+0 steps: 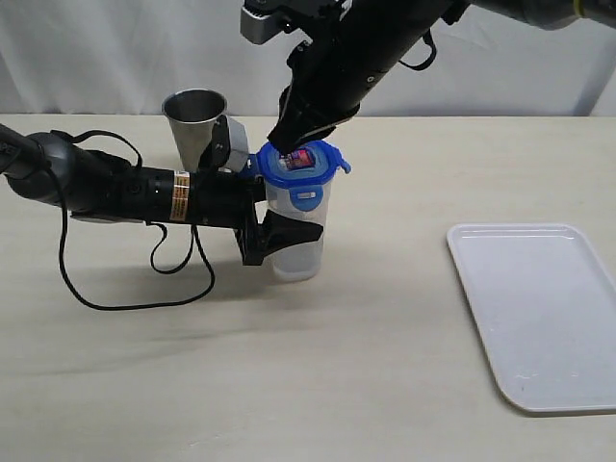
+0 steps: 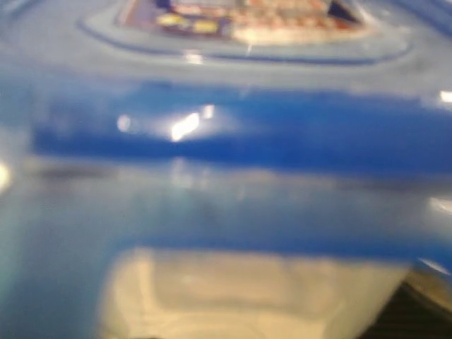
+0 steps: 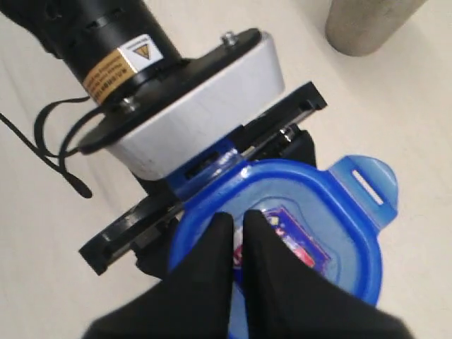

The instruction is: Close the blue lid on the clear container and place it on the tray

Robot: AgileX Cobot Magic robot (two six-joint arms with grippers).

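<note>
Front of table [image 1: 318, 385]: bare tan top along the near edge, wide room for me to move
Tray [image 1: 539, 318]: flat on the table at my right front, low rim all round, bare white floor; well apart from the container, with open table between them
Cable [image 1: 106, 289]: black loop lying on the table under my left arm
Clear container [image 1: 300, 252]: upright mid-table, base on the table top, not on the tray
Left gripper [image 1: 279, 234]: comes in level from the left, jaws on either side of the container's wall just under the rim, gripping it
Blue lid [image 1: 306, 164]: sits on the container's rim; front tab folded down, right-hand tab sticking out free
Right gripper [image 3: 239, 229]: reaches down from above, fingers closed together on nothing, tips touching the lid at its centre label
Steel cup [image 1: 195, 120]: upright just behind my left gripper, little room there
</note>
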